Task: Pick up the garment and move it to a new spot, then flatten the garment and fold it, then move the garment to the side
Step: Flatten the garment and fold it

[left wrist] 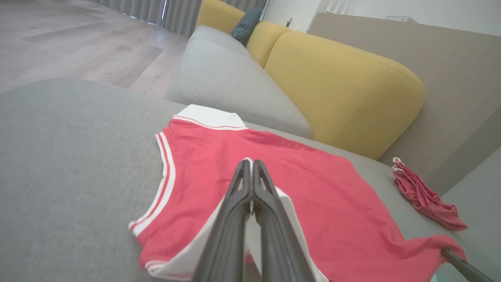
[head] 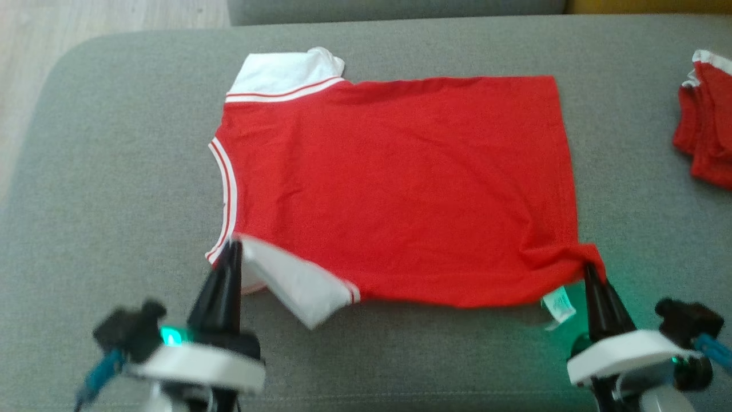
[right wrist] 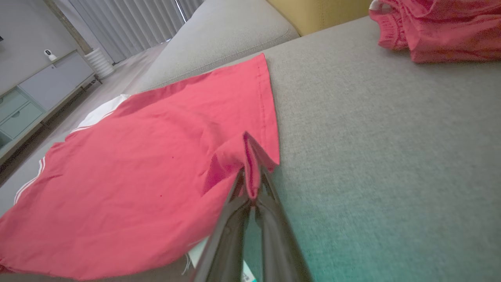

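A red T-shirt (head: 394,189) with white sleeves and striped collar lies spread on the grey sofa cushion (head: 114,171), neck to the left. My left gripper (head: 233,245) is shut on the near white sleeve (head: 291,280), lifting it off the cushion; the left wrist view has the shut fingertips (left wrist: 251,164) over the red T-shirt (left wrist: 313,188). My right gripper (head: 589,268) is shut on the shirt's near hem corner, which bunches up between the fingers (right wrist: 252,176). A care label (head: 557,306) hangs below that corner.
A second red garment (head: 706,120) lies crumpled at the cushion's right edge, also the red garment (right wrist: 438,27) in the right wrist view. A yellow sofa back (left wrist: 340,90) and another grey cushion (left wrist: 231,78) stand beyond. Wooden floor (head: 57,34) lies to the left.
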### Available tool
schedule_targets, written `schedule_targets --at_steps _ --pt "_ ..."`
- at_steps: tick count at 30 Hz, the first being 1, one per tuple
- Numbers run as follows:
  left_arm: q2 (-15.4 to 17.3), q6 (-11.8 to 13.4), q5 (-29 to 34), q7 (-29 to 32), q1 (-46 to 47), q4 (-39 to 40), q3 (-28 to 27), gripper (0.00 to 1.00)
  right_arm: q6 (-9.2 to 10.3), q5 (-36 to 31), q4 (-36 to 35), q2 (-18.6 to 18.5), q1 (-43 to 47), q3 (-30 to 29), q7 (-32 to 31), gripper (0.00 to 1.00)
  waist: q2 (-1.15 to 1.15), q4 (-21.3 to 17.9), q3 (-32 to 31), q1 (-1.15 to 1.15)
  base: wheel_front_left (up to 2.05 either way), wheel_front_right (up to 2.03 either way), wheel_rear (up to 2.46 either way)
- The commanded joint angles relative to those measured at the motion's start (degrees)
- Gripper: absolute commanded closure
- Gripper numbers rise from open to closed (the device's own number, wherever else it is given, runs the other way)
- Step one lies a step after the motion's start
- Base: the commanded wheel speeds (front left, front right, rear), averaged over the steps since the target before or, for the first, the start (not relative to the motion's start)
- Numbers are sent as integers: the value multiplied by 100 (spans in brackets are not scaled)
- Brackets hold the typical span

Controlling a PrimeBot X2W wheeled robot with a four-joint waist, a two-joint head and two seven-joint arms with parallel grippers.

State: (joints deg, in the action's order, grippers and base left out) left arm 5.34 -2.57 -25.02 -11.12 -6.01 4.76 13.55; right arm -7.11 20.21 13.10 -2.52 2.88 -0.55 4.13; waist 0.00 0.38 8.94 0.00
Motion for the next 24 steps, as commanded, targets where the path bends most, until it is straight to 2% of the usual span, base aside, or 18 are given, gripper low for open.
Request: schedule_targets --at_steps 1,10,24 --pt "-19 -11 6 -74 340 114 -211 100 -37 37 -154 -36 -248 152 61 100 0 -15 40 0 0 0 0" --pt "-18 -89 58 -237 1798 -1312 -368 100 -37 380 216 -36 -1025 284 177 100 0 -188 429 0 0 0 0" --pt "-44 -181 196 -383 2947 -2831 -676 100 -37 591 1474 -36 -2180 553 470 100 0 -322 582 0 0 0 0"
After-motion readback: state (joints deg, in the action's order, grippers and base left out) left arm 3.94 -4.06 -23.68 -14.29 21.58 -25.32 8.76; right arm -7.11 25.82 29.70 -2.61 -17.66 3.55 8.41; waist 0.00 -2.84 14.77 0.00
